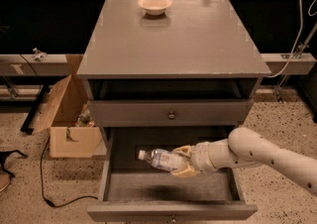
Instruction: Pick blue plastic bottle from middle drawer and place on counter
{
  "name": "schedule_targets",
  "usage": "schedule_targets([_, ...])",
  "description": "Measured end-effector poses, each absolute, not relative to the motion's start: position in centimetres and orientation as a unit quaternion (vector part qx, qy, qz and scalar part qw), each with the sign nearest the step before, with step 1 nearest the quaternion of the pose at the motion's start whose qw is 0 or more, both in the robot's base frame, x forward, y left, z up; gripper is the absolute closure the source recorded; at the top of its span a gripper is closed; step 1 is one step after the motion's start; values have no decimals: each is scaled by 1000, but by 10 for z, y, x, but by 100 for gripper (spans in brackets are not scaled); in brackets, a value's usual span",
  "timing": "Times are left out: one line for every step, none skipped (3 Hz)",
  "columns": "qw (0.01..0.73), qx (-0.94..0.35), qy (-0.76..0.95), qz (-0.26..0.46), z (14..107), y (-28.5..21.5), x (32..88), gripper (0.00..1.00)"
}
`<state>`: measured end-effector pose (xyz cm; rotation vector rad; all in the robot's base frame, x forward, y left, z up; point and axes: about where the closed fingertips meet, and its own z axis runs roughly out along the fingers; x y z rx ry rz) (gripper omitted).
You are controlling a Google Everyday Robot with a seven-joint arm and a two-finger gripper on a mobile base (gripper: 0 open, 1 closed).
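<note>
The blue plastic bottle (159, 159) is a small clear bottle with a white cap and pale label. It lies sideways in the air, cap to the left, above the open middle drawer (171, 188). My gripper (182, 162) is shut on the bottle's right end, with cream fingers above and below it. The white arm reaches in from the lower right. The bottle casts a shadow on the drawer's grey floor. The counter (173, 39) is the grey cabinet top, well above the gripper.
A small cream bowl (155, 4) stands at the counter's back. A closed drawer front with a round knob (172, 115) sits just above the open drawer. An open cardboard box (64, 114) and a black cable (47, 188) lie on the floor at the left.
</note>
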<state>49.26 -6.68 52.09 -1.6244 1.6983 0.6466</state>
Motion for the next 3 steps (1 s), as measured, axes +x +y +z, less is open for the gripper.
schedule_targets([354,-629,647,246,545,-82,491,100])
schedule_targets([381,-644,624,223,626,-133,490,100])
schedule_targets([401,-654,609,200,696,-174,489,100])
